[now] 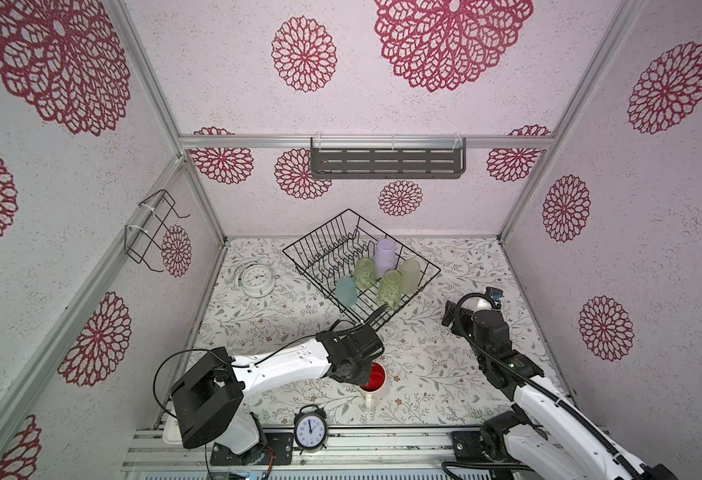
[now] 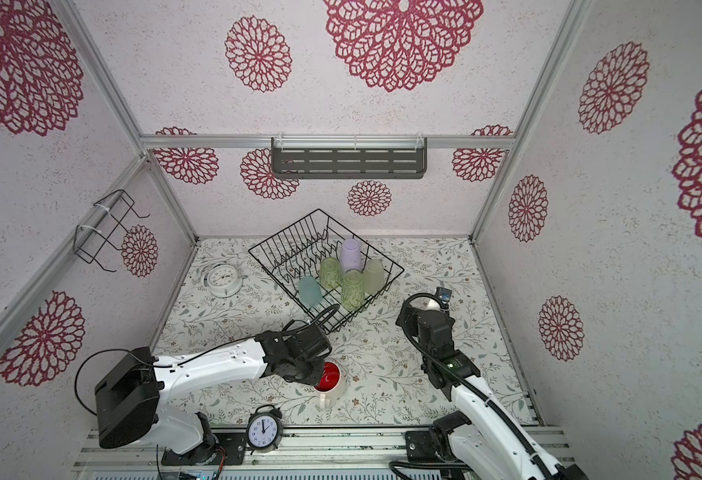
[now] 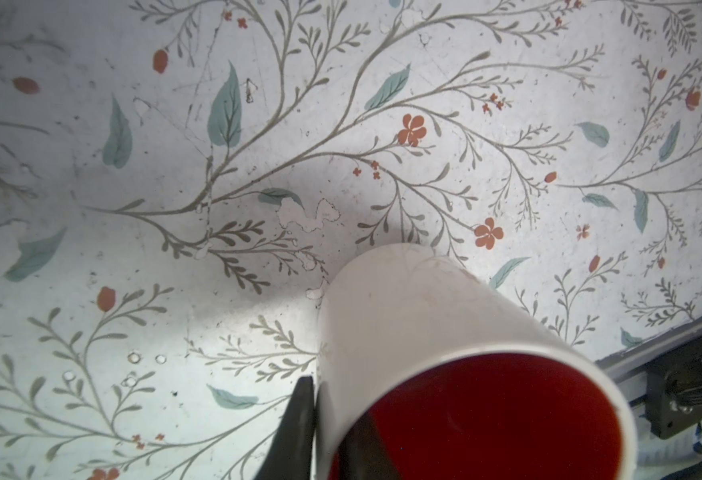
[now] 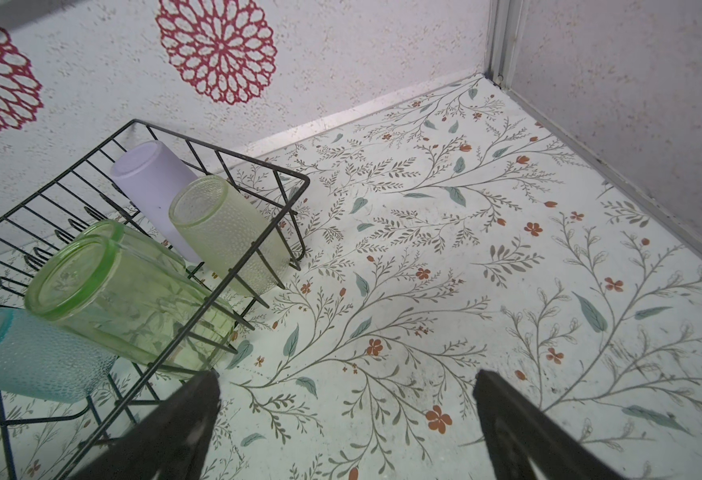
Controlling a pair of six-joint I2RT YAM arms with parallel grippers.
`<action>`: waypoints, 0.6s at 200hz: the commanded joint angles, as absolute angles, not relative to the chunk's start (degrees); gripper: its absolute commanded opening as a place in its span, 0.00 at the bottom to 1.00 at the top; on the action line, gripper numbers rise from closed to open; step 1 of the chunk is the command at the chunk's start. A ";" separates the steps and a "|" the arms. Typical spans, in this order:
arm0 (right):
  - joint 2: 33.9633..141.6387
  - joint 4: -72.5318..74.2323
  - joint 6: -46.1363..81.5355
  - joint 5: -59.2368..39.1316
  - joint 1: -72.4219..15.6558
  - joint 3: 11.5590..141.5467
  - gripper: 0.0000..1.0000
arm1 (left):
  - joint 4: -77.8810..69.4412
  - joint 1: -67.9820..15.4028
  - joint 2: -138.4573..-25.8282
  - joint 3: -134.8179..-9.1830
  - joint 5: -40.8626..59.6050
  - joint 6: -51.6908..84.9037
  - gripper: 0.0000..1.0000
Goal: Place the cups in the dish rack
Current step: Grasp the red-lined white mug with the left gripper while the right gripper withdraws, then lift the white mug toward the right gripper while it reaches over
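Jaws of the left gripper (image 3: 332,428) are clamped on the rim wall of the white mug (image 3: 403,316), one finger outside the wall and one inside the red interior. The mug sits at the near part of the counter (image 1: 445,374), mouth up and well apart from the dish rack (image 1: 316,230). Whether its base has left the surface cannot be told. Jaws of the right gripper (image 4: 347,378) stand wide apart and empty, well above the counter just beside the rack's near right side. Five cups are already in the rack, each base up: the light-blue tumbler (image 1: 346,291) at the near corner, the nearer green tumbler (image 1: 390,286), the farther green tumbler (image 1: 364,273), the pale yellowish tumbler (image 1: 411,274) and, farthest, the lilac tumbler (image 1: 384,257). Judged status: five of six cups loaded, with the mug as the last item. Outstanding steps: lift the mug, carry it to the rack and release it there.
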State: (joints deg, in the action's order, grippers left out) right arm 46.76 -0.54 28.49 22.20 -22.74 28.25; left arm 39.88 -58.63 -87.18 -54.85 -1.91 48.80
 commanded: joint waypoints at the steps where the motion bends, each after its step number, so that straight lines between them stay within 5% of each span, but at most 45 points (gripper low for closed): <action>1: 45.43 1.50 29.25 21.76 -22.45 28.48 0.99 | 37.72 -58.89 -82.55 -52.18 -1.71 49.49 0.09; 13: 45.44 1.29 29.75 21.38 -22.41 28.47 0.99 | 35.67 -58.66 -80.09 -50.55 0.12 48.91 0.00; 75: 44.18 -0.39 33.76 9.76 -22.32 34.66 0.99 | 29.19 -51.50 -50.07 -41.23 4.79 49.48 0.00; 120: 47.07 11.80 33.69 -21.76 -22.43 37.21 0.99 | 21.40 -40.56 -34.18 -38.42 16.29 49.88 0.00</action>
State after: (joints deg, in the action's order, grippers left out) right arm 45.78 2.44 32.25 -0.89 -22.61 35.38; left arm 30.44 -44.12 -38.28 -37.78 8.64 49.36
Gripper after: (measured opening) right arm 0.987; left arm 0.101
